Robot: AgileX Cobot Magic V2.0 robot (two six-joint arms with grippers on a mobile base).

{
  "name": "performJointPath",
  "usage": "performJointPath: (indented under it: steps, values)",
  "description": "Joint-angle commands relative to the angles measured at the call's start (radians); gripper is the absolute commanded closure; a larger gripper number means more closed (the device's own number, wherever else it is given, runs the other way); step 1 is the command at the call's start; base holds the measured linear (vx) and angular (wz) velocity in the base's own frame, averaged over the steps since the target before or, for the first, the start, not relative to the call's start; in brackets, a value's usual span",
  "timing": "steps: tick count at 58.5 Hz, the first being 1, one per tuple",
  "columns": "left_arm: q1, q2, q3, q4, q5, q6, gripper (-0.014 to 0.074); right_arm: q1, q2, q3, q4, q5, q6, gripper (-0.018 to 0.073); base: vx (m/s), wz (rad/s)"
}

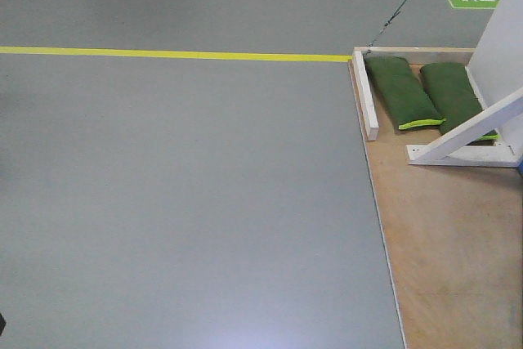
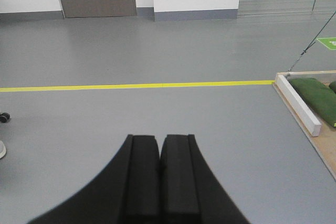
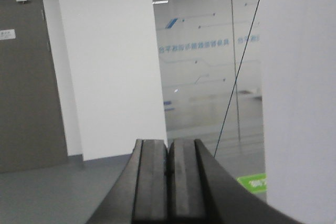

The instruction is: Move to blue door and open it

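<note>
Blue door lay barely in view, probably right of the plywood platform (image 1: 441, 267) with its green sandbags (image 1: 400, 91). Left gripper (image 2: 159, 148) and right gripper (image 3: 168, 153) each sat fingers-together; the base needed to swing right, clearing the white brace (image 1: 470, 132).

blue door (image 1: 520, 170), perhaps the blue sliver at right edge

Green sandbags (image 1: 402, 91) — wooden platform (image 1: 445, 243)
</note>
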Motion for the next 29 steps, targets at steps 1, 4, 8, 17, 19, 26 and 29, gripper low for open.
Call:
performJointPath:
  steps: [1, 4, 8, 17, 19, 26, 29]
  values:
    - [-0.006, -0.012, -0.026, -0.003, -0.085, -0.007, 0.0524, -0.073, -0.003, -0.103, -0.026, -0.148, -0.011, 0.0547, 0.0, 0.0]
    - [-0.006, -0.012, -0.026, -0.003, -0.085, -0.007, 0.0524, -0.132, -0.003, -0.145, -0.025, -0.159, -0.011, 0.0547, 0.0, 0.0]
    - [-0.006, -0.012, -0.026, -0.003, -0.085, -0.007, 0.0524, -0.22, -0.003, -0.197, -0.014, -0.168, -0.011, 0.0547, 0.0, 0.0]
    - [-0.006, -0.012, -0.026, -0.003, -0.085, -0.007, 0.0524, -0.476, -0.003, -0.306, 0.066, -0.214, -0.011, 0.0547, 0.0, 0.0]
    - [-0.006, -0.012, -0.026, -0.003, -0.085, -0.007, 0.0524, -0.532, -0.003, -0.326, 0.093, -0.23, -0.011, 0.0547, 0.0, 0.0]
    - [-0.006, -0.012, -0.026, -0.003, -0.085, -0.007, 0.0524, -0.714, 0.003, -0.373, 0.181, -0.279, -0.011, 0.0547, 0.0, 0.0]
    - [-0.006, -0.012, -0.026, -0.003, -0.085, -0.007, 0.0524, -0.798, 0.011, -0.382, 0.212, -0.304, -0.011, 0.0547, 0.0, 0.0]
